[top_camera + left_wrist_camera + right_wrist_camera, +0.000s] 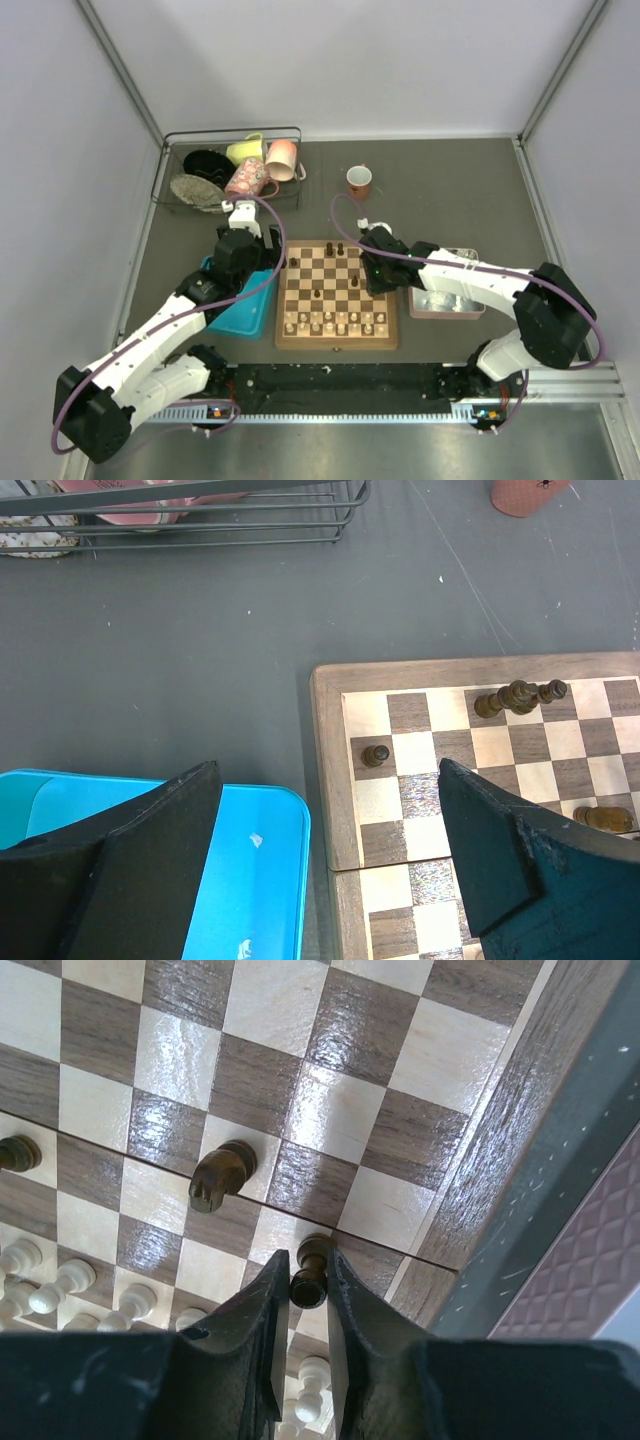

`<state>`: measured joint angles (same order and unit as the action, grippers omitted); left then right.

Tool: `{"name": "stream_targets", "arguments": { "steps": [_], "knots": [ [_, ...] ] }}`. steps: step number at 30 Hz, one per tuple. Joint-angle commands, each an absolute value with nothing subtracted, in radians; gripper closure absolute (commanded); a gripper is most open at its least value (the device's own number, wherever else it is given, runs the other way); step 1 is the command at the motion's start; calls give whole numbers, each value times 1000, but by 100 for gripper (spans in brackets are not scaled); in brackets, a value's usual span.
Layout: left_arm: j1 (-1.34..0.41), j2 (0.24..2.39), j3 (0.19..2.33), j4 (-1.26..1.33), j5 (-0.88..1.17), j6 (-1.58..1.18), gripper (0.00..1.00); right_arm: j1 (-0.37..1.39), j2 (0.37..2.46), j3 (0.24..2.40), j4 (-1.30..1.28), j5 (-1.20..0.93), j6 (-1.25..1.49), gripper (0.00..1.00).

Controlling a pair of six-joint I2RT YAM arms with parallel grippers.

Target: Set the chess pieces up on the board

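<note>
Dark brown chess piece (pixel 310 1278) sits pinched in the closed right gripper (pixel 305 1260) on a right-edge square of the board (pixel 340 1110), likely mid-move, next needs carrying to its far-row square; left gripper (pixel 328 770) hangs wide open by the blue tray (pixel 270 860).

Dark piece (pixel 310 1282) half-hidden in right claw (pixel 307 1260), cup (pixel 525 490) — cropped

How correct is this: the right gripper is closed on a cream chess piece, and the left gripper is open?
One error: the chess piece in the right gripper is dark brown, not cream, per the right wrist view. The left gripper is open.
</note>
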<state>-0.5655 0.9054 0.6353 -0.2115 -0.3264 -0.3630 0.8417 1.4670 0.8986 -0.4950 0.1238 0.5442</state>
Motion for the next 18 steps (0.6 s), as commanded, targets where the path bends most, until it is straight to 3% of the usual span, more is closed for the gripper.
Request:
{"name": "stream_targets", "arguments": {
  "steps": [1,9,18],
  "knots": [
    [-568,894,632,-183,-328,-348,7,853,1462,934,-476,176,551,85],
    [-569,900,640,-184,-324,-350,7,766,1468,1060,-508,218,492,91],
    [-569,897,640,-192,-324,-350,7,684,1649,1259,-568,232,393,92]
  ]
}}
